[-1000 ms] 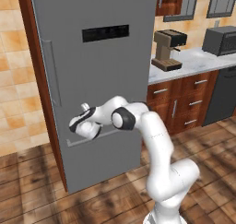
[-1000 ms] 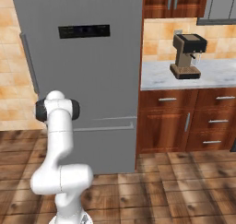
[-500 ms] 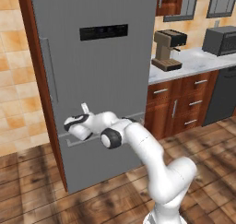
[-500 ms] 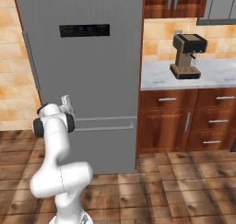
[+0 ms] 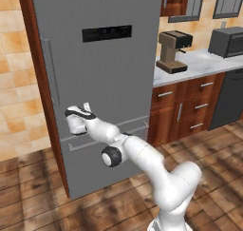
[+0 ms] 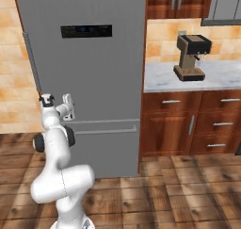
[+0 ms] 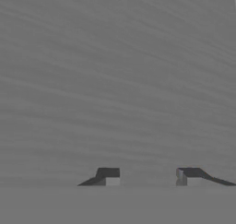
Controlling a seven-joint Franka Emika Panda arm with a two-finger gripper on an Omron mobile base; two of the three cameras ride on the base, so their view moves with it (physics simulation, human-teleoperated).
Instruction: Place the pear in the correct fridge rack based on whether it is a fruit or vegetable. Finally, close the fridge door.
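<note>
A: Fridge door (image 5: 109,82), item one. Condition?

B: Listed as shut, flush with the fridge front. Tall flat grey panel.

A: Gripper (image 7: 148,176)?

B: Recorded as open. In the hand view two dark fingertips (image 7: 109,176) are seen pointing at bare grey door surface, very close to it. Whether the surface is touched cannot be told.

A: Position on the door?

B: The hand is held against the lower part of the upper panel, just above the horizontal seam (image 5: 104,132), toward the handle side. The slim vertical handle (image 5: 51,73) is noted above and beside the hand, apart from it.

A: Further fittings?

B: A black display panel (image 5: 107,33) is set high on the door, well above the hand.

A: Surroundings?

B: To the fridge's right a pale counter (image 5: 204,63) over brown wooden drawers (image 5: 182,106) is entered. A coffee machine (image 5: 172,52) is stood on it near the fridge, and a dark microwave (image 5: 227,41) farther along. Orange tiled wall (image 5: 19,97) is logged on the fridge's other side, wooden floor (image 5: 47,211) below.
</note>
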